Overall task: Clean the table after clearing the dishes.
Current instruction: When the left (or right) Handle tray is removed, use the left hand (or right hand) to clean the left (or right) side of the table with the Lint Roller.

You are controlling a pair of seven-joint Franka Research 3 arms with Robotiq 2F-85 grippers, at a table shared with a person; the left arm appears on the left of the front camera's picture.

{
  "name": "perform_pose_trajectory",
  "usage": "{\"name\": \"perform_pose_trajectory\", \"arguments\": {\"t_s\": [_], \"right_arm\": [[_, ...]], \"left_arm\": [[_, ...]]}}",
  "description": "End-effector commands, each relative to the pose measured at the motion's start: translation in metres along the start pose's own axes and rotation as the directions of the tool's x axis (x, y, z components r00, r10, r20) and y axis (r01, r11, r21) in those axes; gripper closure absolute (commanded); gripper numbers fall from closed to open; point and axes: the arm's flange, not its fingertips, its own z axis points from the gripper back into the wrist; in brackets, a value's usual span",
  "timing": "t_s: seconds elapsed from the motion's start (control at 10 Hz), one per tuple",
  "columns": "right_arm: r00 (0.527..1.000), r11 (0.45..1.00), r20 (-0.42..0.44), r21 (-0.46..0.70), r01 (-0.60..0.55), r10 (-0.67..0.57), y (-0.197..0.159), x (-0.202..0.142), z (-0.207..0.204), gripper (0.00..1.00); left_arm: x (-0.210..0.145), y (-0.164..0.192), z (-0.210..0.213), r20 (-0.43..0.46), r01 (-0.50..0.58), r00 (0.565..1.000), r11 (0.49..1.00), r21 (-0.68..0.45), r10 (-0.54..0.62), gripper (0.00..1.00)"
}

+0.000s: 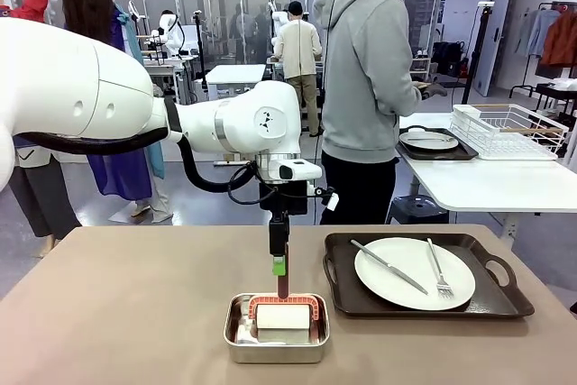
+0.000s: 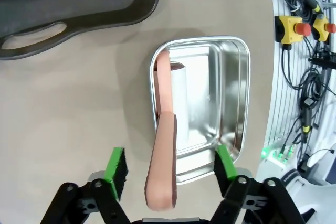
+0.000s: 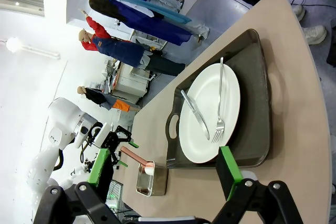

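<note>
On the taupe table (image 1: pixel 117 313), the dishes at right are a white plate (image 1: pixel 397 290) with a knife (image 1: pixel 388 266) and fork (image 1: pixel 438 270) on a dark handled tray (image 1: pixel 343 295). A small steel tin (image 1: pixel 233 335) in front holds a white-headed wiper whose pinkish handle (image 1: pixel 282 281) sticks up. My left gripper (image 1: pixel 280 263) hangs over it. In the left wrist view the left gripper (image 2: pixel 169 160) is open, its green pads (image 2: pixel 116 163) wide on both sides of the handle (image 2: pixel 163 171), not touching it. My right gripper (image 3: pixel 163 161) is open and holds nothing, looking at the plate (image 3: pixel 231 93) from the table's side.
A second plate (image 1: pixel 428 140) lies on a dark tray on the white side table (image 1: pixel 496 182), beside a wire rack (image 1: pixel 509 130). A person in a grey hoodie (image 1: pixel 365 78) stands there, turned away. The left half of the brown table is bare.
</note>
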Motion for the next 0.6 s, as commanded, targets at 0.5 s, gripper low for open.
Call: {"name": "perform_pose_trajectory", "arguments": {"t_s": [0.5], "right_arm": [[1.000, 1.000, 0.006, 0.005, -0.006, 0.006, 0.0031, -0.0033, -0.0003, 0.00]], "left_arm": [[0.0028, -0.0103, 0.0010, -0.014, -0.010, 1.000, 1.000, -0.016, 0.009, 1.00]]}}
